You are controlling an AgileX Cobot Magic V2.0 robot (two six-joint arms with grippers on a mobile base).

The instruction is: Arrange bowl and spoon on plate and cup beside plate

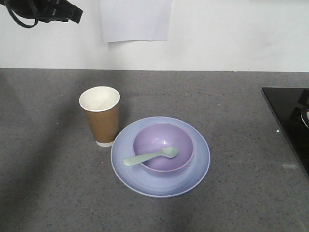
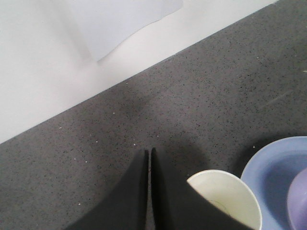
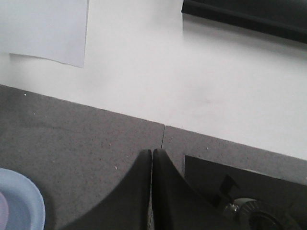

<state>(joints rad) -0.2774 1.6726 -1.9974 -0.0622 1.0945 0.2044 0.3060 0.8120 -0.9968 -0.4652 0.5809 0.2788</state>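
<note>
Nearest on the grey speckled bench [image 1: 231,203] lies the plate [image 1: 193,175], flat and pale blue-lavender. The purple bowl [image 1: 159,140] sits upright on it, a little back of the plate's middle. The mint-green spoon [image 1: 150,156] rests with its scoop inside the bowl and its handle laid over the bowl's front-left rim, pointing out over the plate. Just beside the plate, at its back-left edge, stands the brown paper cup [image 1: 100,118], upright, its white inside showing; whether its base touches the plate's rim I cannot tell.

Off at the bench's right edge sits a black glossy panel [image 1: 289,116]. Farther back a white wall rises with a sheet of paper [image 1: 136,19] hanging on it.

In the left wrist view, the left gripper [image 2: 149,152] hangs above the bench with its dark fingers [image 2: 132,191] pressed together, the cup's rim just to their lower right. In the right wrist view, the right gripper [image 3: 152,152] likewise has its fingers [image 3: 170,191] pressed together, holding nothing, above the bench near the black panel.
</note>
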